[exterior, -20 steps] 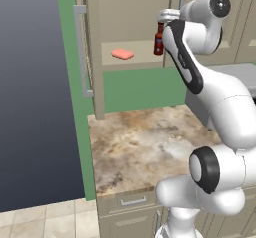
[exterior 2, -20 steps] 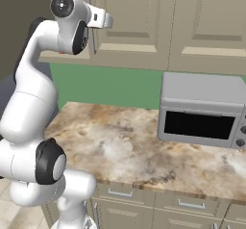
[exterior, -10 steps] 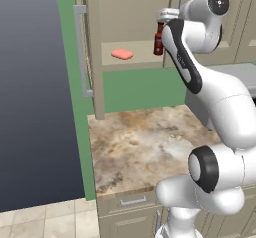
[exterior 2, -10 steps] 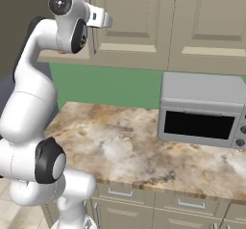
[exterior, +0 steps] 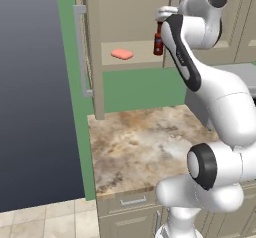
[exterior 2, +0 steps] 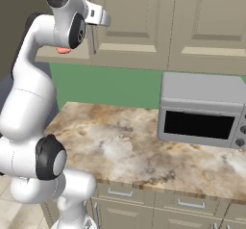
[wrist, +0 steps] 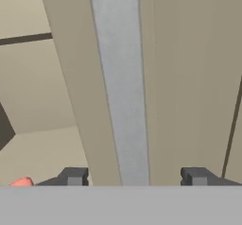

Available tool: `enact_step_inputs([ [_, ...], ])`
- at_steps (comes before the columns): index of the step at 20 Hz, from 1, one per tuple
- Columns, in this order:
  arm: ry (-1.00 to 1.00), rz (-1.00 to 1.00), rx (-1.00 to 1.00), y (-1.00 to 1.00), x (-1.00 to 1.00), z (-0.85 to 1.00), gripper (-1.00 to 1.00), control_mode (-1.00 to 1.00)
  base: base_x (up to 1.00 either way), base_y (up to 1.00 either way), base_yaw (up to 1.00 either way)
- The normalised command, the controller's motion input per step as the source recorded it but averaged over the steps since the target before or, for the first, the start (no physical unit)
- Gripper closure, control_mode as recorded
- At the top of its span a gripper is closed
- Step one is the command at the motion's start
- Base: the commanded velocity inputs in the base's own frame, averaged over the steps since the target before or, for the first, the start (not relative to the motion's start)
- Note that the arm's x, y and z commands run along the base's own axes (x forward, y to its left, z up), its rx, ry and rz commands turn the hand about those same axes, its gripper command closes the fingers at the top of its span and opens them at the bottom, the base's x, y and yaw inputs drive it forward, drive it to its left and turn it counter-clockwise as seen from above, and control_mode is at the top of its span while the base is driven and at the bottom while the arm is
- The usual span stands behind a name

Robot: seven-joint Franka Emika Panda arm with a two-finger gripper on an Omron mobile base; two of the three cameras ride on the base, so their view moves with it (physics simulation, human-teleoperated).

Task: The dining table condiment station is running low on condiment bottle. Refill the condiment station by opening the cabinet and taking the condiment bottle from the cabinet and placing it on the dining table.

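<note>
In the hand view the pincer (wrist: 134, 177) stands wide, its two dark fingertips (wrist: 74, 176) either side of the cabinet door's vertical silver handle (wrist: 124, 91), not touching it; the arm's wrist and hand have shifted slightly up and to the left since the earlier pictures. Beyond, at the upper centre of the left base view, the condiment bottle (exterior: 158, 40) stands upright, cap up, on the open cabinet (exterior: 125, 12) shelf, right of a flat pink lump (exterior: 122, 54). No label is readable.
</note>
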Motion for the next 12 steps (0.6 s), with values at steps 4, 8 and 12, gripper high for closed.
enact_step_inputs([
  [4,0.0,0.0,0.0,0.24,-0.14,-0.02,1.0,-1.0,0.0,0.0,0.0],
  [8,-0.07,0.0,0.0,0.11,-0.5,-0.03,1.0,-1.0,0.0,0.0,0.0],
  [12,-0.16,0.06,0.01,0.0,-0.7,-0.01,1.0,-1.0,0.0,0.0,0.0],
])
